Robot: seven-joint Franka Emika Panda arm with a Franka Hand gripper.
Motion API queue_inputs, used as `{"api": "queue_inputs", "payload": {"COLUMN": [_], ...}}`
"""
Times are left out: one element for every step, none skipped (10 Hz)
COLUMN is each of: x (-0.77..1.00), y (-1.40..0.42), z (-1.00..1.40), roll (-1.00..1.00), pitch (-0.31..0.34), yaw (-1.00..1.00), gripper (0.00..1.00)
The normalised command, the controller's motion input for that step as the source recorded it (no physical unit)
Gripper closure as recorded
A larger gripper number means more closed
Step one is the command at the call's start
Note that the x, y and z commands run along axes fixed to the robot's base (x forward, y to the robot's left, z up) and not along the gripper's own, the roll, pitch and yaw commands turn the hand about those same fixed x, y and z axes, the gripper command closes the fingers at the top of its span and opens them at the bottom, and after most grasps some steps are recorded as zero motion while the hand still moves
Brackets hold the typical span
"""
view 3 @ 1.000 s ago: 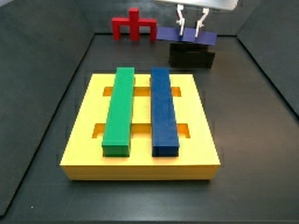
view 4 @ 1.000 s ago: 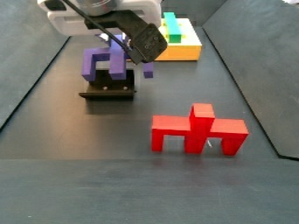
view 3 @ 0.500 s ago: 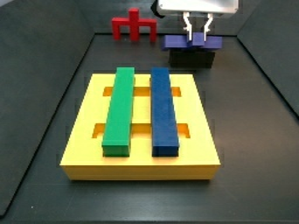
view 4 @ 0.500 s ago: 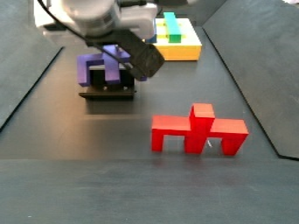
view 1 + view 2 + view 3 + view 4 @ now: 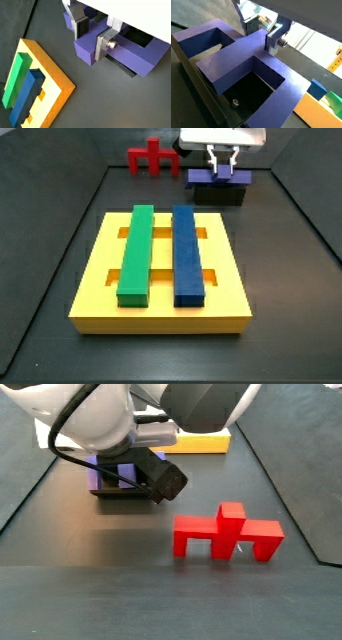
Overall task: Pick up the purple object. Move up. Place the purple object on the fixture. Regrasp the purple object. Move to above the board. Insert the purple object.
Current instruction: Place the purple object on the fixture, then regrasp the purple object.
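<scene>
The purple object [image 5: 211,175] rests on the black fixture [image 5: 222,194] at the back of the floor. My gripper [image 5: 222,166] has come down and across with it. In both wrist views the silver fingers [image 5: 105,46] press on either side of the piece's central stem, so my gripper [image 5: 92,37] is shut on the purple object [image 5: 130,56]. The crossbar and legs of the purple object [image 5: 234,62] spread out below the gripper [image 5: 261,32]. The yellow board [image 5: 94,278] lies nearer, carrying a green bar [image 5: 136,248] and a blue bar [image 5: 187,248]. In a side view the arm hides most of the purple object [image 5: 106,472].
A red piece [image 5: 155,158] of similar shape stands at the back, left of the fixture, and shows as the red piece [image 5: 227,534] close by. Dark walls enclose the floor. The board [image 5: 57,82] lies beside the fixture [image 5: 142,37].
My gripper has come down onto the fixture with the purple object, and its fingers have stayed closed on the stem. The piece has shifted with the gripper.
</scene>
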Motion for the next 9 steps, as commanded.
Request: {"api": "queue_inputs", "payload": {"x": [0.09, 0.1, 0.07, 0.0, 0.0, 0.0, -0.07, 0.0, 0.0], "y": [0.0, 0.0, 0.0, 0.0, 0.0, -0.16, -0.11, -0.15, -0.17], "z": [-0.19, -0.15, -0.03, 0.0, 0.0, 0.14, 0.22, 0.24, 0.2], "roll": [0.0, -0.03, 0.0, 0.0, 0.0, 0.55, 0.37, 0.5, 0.61], "pitch": [0.0, 0.0, 0.0, 0.0, 0.0, 0.0, -0.037, 0.0, 0.0], "yaw": [-0.11, -0.11, -0.02, 0.0, 0.0, 0.0, 0.0, 0.0, 0.03], "gripper": [1.0, 1.0, 1.0, 1.0, 0.0, 0.0, 0.0, 0.0, 0.0]}}
